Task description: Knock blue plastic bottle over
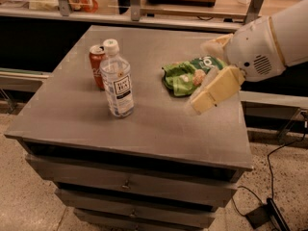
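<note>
The blue plastic bottle is clear with a white cap and a white-and-dark label. It stands upright on the left part of the grey table. My gripper hovers over the table's right side, well to the right of the bottle and apart from it. Its two cream fingers are spread apart and hold nothing. The white arm comes in from the right edge of the view.
A red soda can stands just behind and left of the bottle, close to it. A green snack bag lies under and beside the gripper. The table has drawers below. Shelving and a counter run behind it.
</note>
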